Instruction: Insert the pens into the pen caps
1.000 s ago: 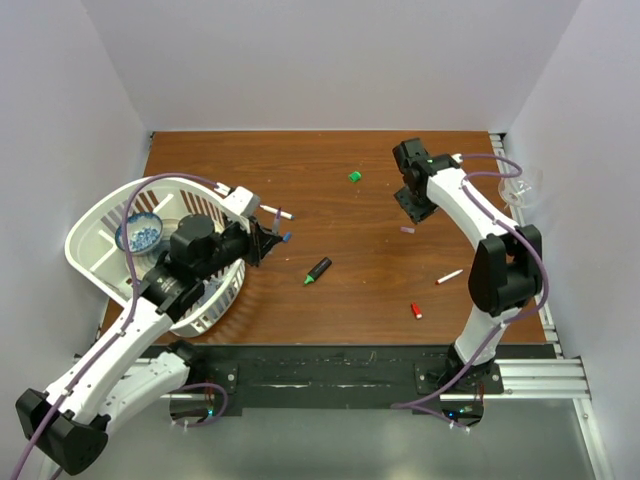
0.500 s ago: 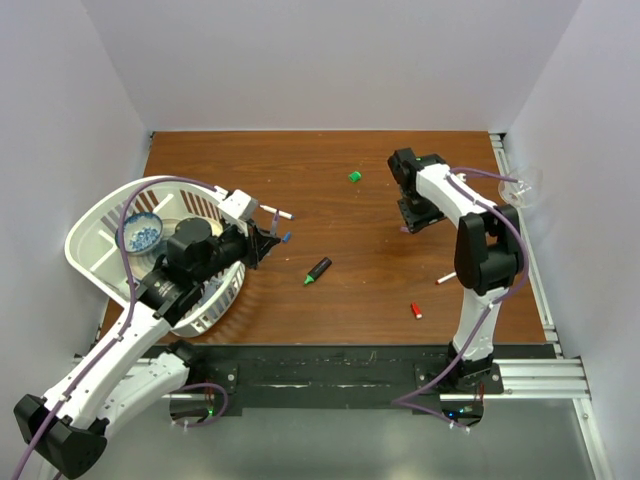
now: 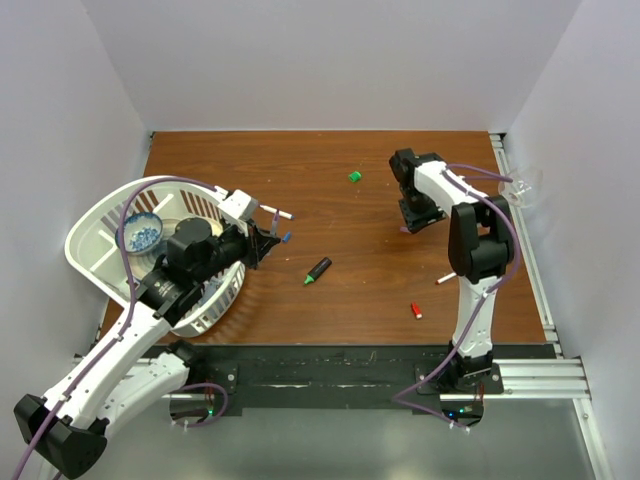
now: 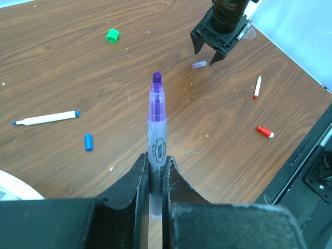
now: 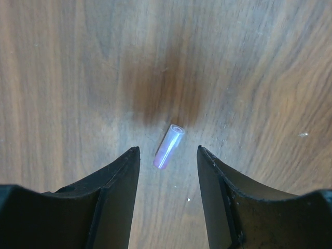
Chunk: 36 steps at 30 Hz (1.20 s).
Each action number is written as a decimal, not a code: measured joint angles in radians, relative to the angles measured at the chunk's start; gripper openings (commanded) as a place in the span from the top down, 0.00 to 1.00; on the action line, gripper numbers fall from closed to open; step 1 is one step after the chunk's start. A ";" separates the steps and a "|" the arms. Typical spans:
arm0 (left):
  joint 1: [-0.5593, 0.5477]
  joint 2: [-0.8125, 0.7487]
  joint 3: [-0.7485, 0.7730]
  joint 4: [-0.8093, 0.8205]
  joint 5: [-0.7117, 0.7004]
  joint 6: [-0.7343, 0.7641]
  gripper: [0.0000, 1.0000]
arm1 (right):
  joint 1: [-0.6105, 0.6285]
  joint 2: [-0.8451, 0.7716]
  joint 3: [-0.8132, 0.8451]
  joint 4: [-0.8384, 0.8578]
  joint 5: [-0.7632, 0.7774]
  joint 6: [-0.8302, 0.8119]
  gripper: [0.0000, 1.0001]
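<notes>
My left gripper (image 4: 155, 158) is shut on a grey pen with a purple tip (image 4: 157, 122) and holds it above the table, tip pointing away; it is beside the basket in the top view (image 3: 262, 240). My right gripper (image 5: 167, 150) is open, jaws either side of a small clear purple cap (image 5: 169, 146) lying on the table (image 3: 407, 229). A green cap (image 3: 354, 176), a blue cap (image 3: 287, 238) and a red cap (image 3: 416, 311) lie loose. A black marker with a green tip (image 3: 318, 269) and two white pens (image 3: 278, 212) (image 3: 449, 276) lie on the table.
A white basket (image 3: 100, 222) holding a blue-patterned bowl (image 3: 141, 232) stands at the left, under my left arm. A clear glass (image 3: 522, 185) sits off the table's right edge. The table is dark wood (image 3: 350, 300).
My right arm has folded in and its gripper has come down over the purple cap. My left gripper has barely moved, still holding the purple pen.
</notes>
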State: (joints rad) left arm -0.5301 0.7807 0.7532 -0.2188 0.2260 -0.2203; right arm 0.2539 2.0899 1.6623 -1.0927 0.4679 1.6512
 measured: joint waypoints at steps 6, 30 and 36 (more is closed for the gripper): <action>0.000 0.000 -0.006 0.001 -0.003 0.000 1.00 | -0.004 0.020 0.000 -0.004 -0.018 0.009 0.51; 0.000 0.020 -0.015 0.002 -0.003 0.000 1.00 | -0.008 -0.060 -0.202 0.197 -0.011 -0.206 0.90; 0.000 0.002 -0.015 0.002 -0.002 0.000 1.00 | -0.008 -0.183 -0.391 0.393 -0.022 -0.398 1.00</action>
State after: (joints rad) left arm -0.5304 0.7830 0.7383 -0.2169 0.2241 -0.2207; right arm 0.2455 1.9068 1.2713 -0.7002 0.4458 1.2533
